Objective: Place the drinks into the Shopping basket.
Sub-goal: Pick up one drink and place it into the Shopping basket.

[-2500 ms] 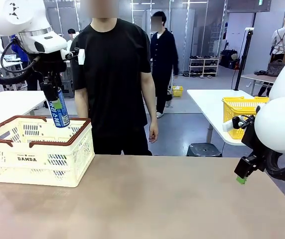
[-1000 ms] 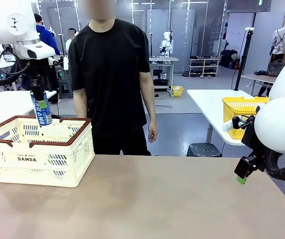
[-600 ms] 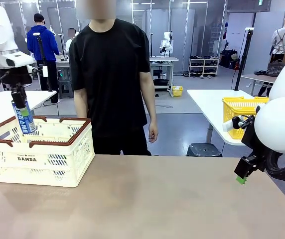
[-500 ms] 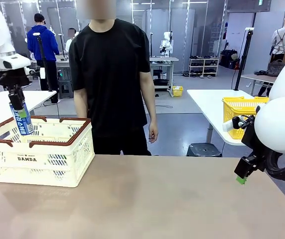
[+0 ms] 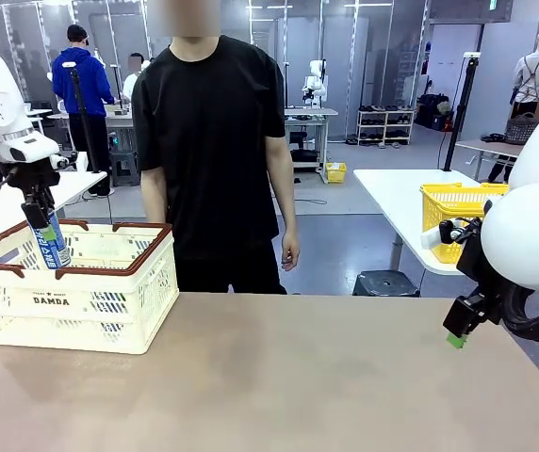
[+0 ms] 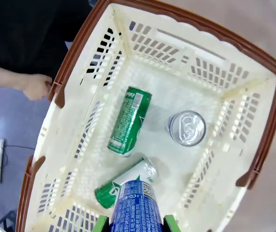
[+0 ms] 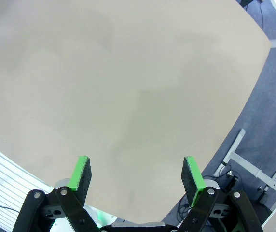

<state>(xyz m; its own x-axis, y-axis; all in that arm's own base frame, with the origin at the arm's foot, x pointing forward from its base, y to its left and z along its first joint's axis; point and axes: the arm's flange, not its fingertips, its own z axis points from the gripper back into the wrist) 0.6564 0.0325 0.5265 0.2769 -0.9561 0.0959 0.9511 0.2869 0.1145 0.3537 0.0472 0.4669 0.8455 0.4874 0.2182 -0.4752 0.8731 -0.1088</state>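
1. Drinks are the job here: a slim blue can [image 5: 52,241] hangs at the left of the front view, upright with a slight lean, its lower part already below the brown rim of the Shopping basket [image 5: 109,311], a fair way to lower it without knocking the wall
2. Left gripper [image 5: 36,211] has its fingers clenched on the blue can near its top, so the body hangs free beneath; in the left wrist view the can [image 6: 137,210] fills the bottom centre between the green pads [image 6: 100,224]
3. Inside the basket [image 6: 268,96], that view shows two green cans lying on their sides, one mid-frame [image 6: 129,120] and one lower [image 6: 125,182], plus a silver-topped can [image 6: 187,127] standing upright to the right
4. Directly under the blue can lies the lower green can, so it may well land on it
5. Right gripper [image 7: 137,174] waits with fingers released and nothing between them, over bare tabletop [image 7: 128,87], at the right edge of the front view, clear of the work
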